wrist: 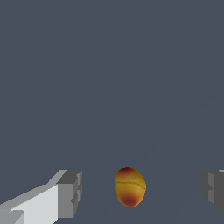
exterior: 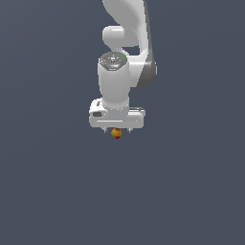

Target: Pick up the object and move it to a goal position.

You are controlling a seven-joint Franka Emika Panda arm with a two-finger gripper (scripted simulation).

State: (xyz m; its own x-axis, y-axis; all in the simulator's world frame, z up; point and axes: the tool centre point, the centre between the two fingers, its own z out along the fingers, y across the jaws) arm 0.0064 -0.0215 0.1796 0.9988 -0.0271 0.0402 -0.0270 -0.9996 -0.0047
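Note:
The object [wrist: 130, 187] is a small yellow-orange fruit shape with a red blotch, lying on the dark grey floor. In the wrist view it sits between my two grey fingertips [wrist: 70, 193], with a wide gap on each side and no contact. My gripper [wrist: 142, 190] is open. In the exterior view the object [exterior: 116, 133] shows just under the white hand, and the gripper [exterior: 116, 130] points straight down over it, its fingers mostly hidden behind the hand. No goal marker shows in either view.
A plain dark grey surface fills both views. The white arm [exterior: 125, 28] rises above the hand toward the top of the exterior view.

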